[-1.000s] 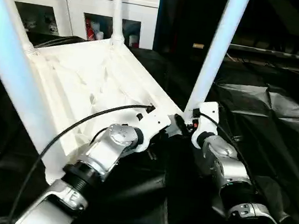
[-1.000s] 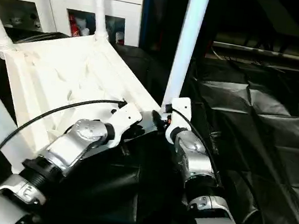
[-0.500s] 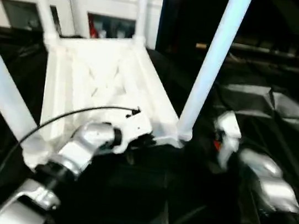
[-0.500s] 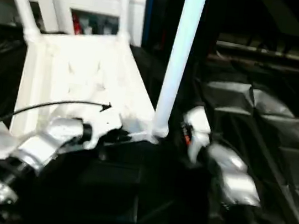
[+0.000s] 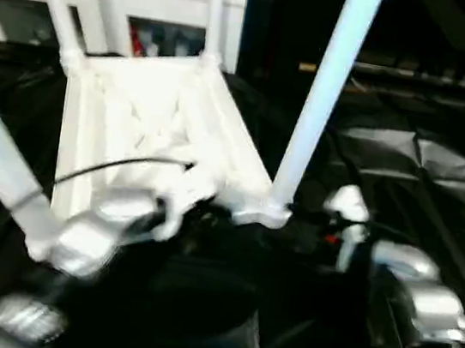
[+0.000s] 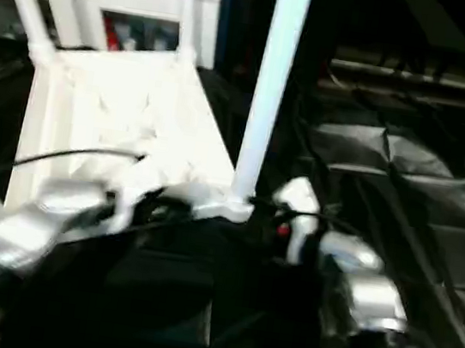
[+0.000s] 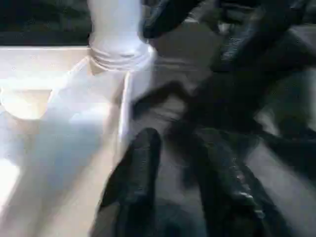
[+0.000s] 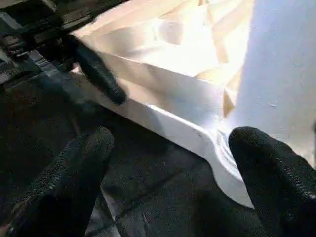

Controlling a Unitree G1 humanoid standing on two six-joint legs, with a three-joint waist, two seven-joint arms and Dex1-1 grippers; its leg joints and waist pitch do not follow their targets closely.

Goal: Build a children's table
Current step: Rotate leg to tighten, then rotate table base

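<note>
On black sheeting, upturned tabletop, legs skyward.

This looks like an indoor robot test room dressed as a home corner rather than a lived-in house. A white cabinet with glass doors and small coloured items behind them stands against the far wall. In front of the cabinet the floor is covered with creased black sheeting, and to the right of the cabinet the background is dark.
</note>
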